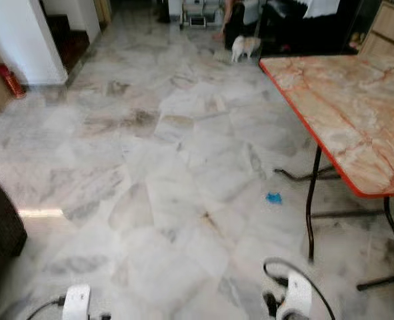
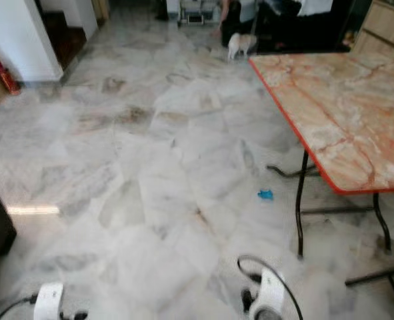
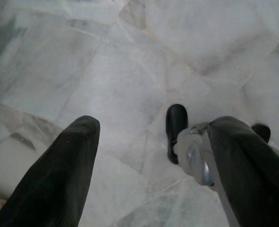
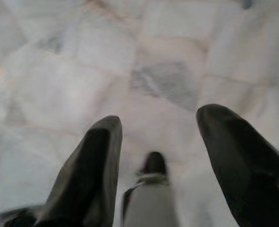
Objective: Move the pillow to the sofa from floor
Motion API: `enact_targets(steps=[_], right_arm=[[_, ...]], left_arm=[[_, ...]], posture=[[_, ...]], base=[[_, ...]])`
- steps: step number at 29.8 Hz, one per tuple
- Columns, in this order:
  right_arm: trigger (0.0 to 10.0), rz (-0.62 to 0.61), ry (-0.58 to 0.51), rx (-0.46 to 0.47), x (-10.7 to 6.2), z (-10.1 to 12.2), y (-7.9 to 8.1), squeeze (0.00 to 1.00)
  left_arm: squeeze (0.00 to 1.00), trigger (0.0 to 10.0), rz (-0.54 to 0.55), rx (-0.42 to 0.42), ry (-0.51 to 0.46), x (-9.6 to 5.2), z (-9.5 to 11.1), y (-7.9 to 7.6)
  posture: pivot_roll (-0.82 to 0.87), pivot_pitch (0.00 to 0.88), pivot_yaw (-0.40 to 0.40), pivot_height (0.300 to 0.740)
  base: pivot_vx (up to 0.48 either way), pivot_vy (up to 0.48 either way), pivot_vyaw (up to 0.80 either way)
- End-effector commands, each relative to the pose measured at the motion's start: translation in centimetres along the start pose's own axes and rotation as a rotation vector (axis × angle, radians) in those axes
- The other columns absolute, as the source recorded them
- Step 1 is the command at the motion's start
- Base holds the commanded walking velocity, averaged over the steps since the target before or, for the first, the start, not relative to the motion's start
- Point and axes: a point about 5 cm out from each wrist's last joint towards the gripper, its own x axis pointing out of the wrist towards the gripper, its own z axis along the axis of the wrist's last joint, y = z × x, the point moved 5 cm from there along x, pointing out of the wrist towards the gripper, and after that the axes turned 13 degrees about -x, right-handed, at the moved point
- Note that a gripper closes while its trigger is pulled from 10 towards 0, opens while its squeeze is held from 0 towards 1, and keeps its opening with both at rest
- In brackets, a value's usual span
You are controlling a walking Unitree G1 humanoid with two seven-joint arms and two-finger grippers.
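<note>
While both arms hang low, left end effector [image 3: 148, 156] and right end effector [image 4: 160, 151] gape empty over the marble floor [image 1: 183, 167]; the task looks unstarted.

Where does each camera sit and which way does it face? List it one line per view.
Left eye, right eye: on the head, looking forward and down at the marble floor, folding table and a blue scrap; both arms low.
Left wrist: looks along the open left gripper at floor.
Right wrist: looks along the open right gripper at floor.
Shared: all show the floor.
</note>
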Motion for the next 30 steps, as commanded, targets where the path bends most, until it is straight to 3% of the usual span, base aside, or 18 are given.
enact_targets(steps=[1,11,19,30], right_arm=[[10.0,-0.018,0.002,0.002,-0.06,-0.08,-0.74,0.0],[10.0,-0.016,-0.001,-0.002,-0.05,0.01,-0.74,0.0],[10.0,0.001,-0.007,-0.021,-0.03,0.17,-0.6,0.0],[10.0,0.008,-0.013,-0.02,-0.02,0.27,-0.49,0.0]], left_arm=[[0.0,10.0,-0.003,0.015,0.016,0.0,-0.46,-0.16],[0.0,10.0,-0.001,0.012,0.014,0.01,-0.42,-0.17],[0.0,10.0,0.013,0.02,0.01,0.0,-0.34,0.0],[0.0,10.0,0.018,0.025,0.011,0.0,-0.33,0.07]], posture=[[-0.06,0.0,-0.017,0.74],[-0.06,0.0,-0.019,0.74],[-0.06,0.0,-0.02,0.74],[-0.06,0.0,-0.02,0.74]], base=[[-0.326,0.0,0.0],[-0.323,0.0,0.0],[0.0,0.0,0.0],[0.0,0.0,0.75]])
